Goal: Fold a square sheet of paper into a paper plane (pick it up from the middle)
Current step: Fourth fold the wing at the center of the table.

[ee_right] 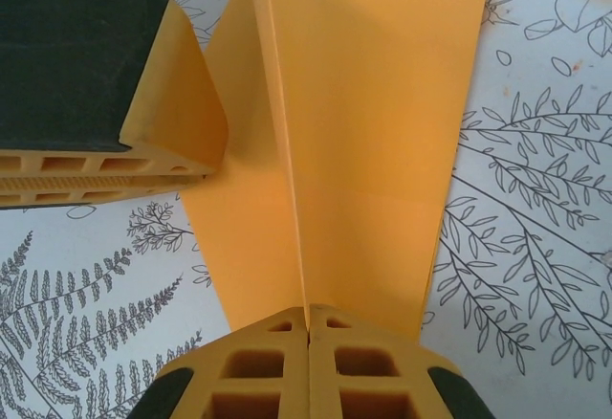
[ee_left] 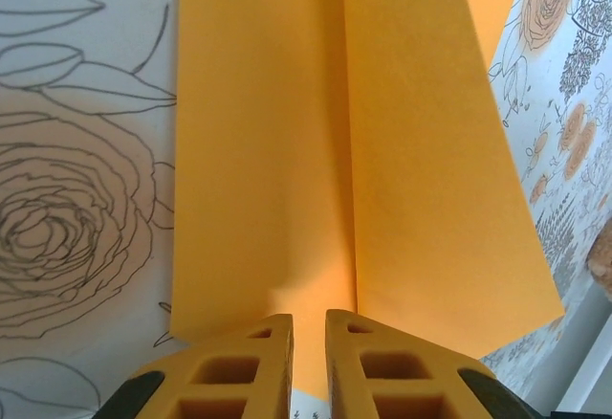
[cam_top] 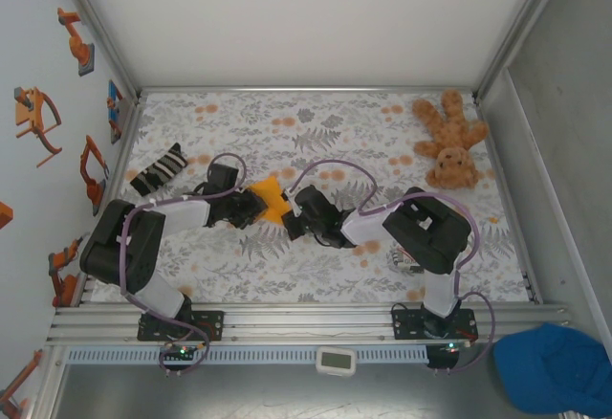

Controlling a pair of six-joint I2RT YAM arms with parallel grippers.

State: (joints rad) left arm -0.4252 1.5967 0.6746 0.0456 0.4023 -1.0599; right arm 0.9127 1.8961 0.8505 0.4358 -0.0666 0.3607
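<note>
Orange sheet (cam_top: 271, 196) sat creased mid-table (cam_top: 316, 122), edges well off the rim, with open mat all round. Right gripper (ee_right: 308, 316) was clamped on the raised crease. Left gripper (ee_left: 308, 319) was narrow at the sheet's edge - couldn't tell if it gripped. Teddy (cam_top: 451, 139) and striped packet (cam_top: 158, 169) were well apart.

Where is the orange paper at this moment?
In the top view the folded orange paper is near the middle of the floral table, between the left gripper and the right gripper, whose jaws pinch its raised crease.
</note>
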